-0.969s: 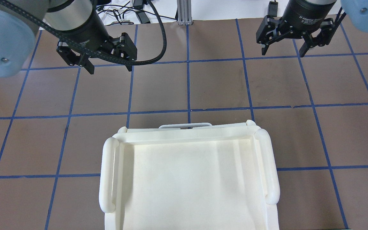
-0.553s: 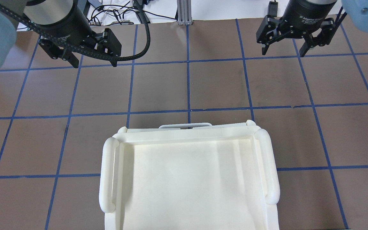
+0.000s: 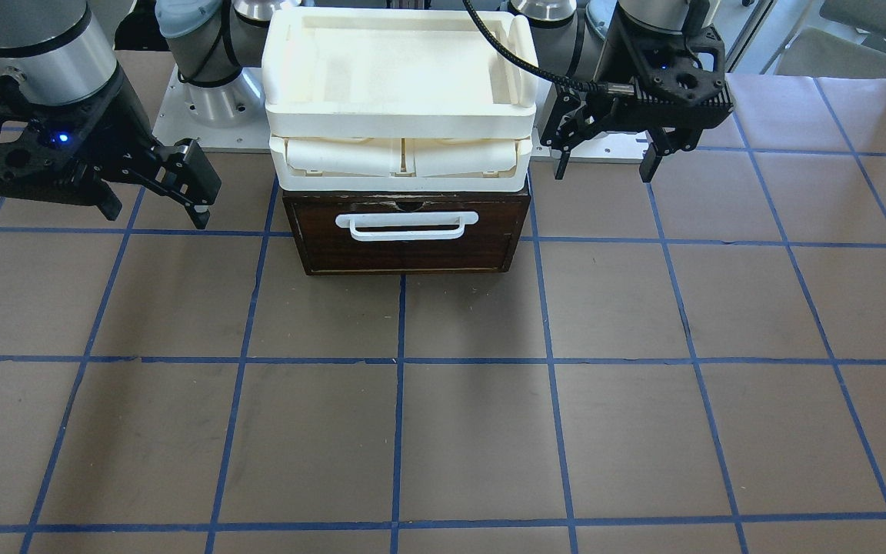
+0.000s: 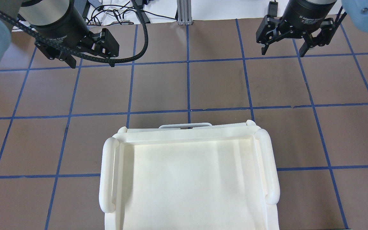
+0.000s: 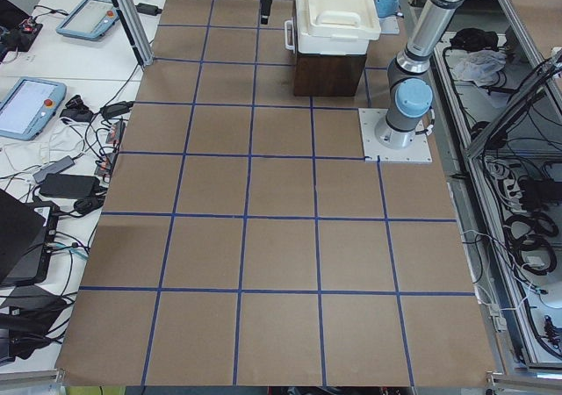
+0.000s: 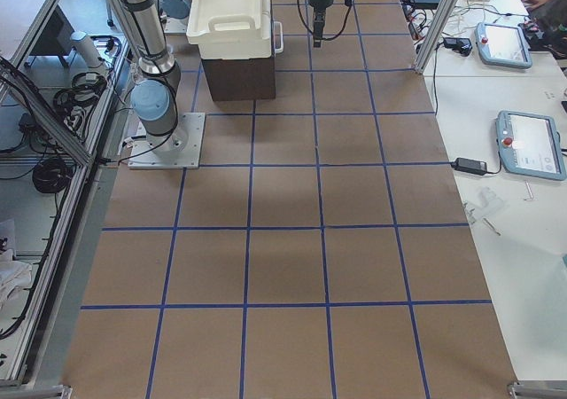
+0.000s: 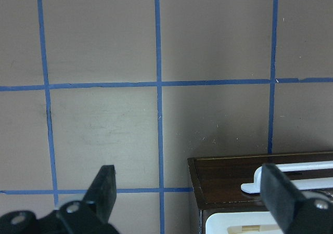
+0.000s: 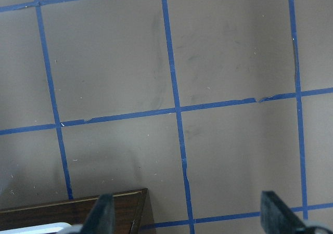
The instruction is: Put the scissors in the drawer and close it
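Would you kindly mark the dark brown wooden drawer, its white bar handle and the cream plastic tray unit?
dark brown wooden drawer [image 3: 412, 258]: front-facing view, front.
white bar handle [image 3: 406, 218]: front-facing view, middle.
cream plastic tray unit [image 4: 203, 134]: overhead view, rim.

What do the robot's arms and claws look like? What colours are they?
The arms are shiny silver tubes with pale blue round caps. Each one ends in a black claw with two fingers: the left gripper and the right gripper. White letters on the black wrist say "2F Adaptive Gripper". A black ribbed cable curls beside the left one.
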`<state>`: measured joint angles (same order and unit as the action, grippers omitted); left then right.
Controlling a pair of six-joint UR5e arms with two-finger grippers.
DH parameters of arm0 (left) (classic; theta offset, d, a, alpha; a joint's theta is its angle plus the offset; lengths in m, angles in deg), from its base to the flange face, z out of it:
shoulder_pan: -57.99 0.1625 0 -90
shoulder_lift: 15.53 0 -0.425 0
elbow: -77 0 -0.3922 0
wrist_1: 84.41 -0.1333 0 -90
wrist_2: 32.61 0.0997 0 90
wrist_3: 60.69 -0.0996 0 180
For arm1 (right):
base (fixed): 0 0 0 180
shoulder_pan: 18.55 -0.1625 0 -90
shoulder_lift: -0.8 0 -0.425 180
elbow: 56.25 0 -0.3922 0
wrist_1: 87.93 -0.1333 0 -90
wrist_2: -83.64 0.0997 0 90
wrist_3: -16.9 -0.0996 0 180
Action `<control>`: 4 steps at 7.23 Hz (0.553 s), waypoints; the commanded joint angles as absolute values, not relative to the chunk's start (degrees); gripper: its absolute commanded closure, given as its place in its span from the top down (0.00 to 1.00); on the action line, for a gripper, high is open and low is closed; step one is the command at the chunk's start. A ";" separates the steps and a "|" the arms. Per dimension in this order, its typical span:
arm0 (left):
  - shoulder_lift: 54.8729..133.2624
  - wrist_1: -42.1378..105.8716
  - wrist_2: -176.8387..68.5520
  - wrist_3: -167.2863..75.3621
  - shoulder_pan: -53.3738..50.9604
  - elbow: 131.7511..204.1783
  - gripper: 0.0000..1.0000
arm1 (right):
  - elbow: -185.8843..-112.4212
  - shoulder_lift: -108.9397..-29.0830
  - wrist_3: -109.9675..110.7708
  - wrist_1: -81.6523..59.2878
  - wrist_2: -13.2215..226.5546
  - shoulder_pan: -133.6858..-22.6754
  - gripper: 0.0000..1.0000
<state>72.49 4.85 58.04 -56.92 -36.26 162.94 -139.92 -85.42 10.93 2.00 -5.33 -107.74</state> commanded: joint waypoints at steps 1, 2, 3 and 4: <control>72.28 5.06 58.00 -56.91 -36.23 163.04 1.00 | -139.92 -85.42 11.01 1.98 -5.39 -107.67 1.00; 72.19 5.06 58.01 -56.91 -36.23 163.04 1.00 | -139.83 -85.42 11.01 2.16 -5.30 -107.93 1.00; 72.10 5.06 58.09 -56.91 -36.23 163.04 1.00 | -139.92 -85.42 11.10 2.07 -5.47 -107.76 1.00; 71.93 5.15 58.09 -56.91 -36.23 163.04 1.00 | -139.92 -85.42 11.01 1.81 -5.48 -107.76 1.00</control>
<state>72.09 5.08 58.06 -56.91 -36.23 163.03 -139.89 -85.42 11.04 2.01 -5.43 -107.79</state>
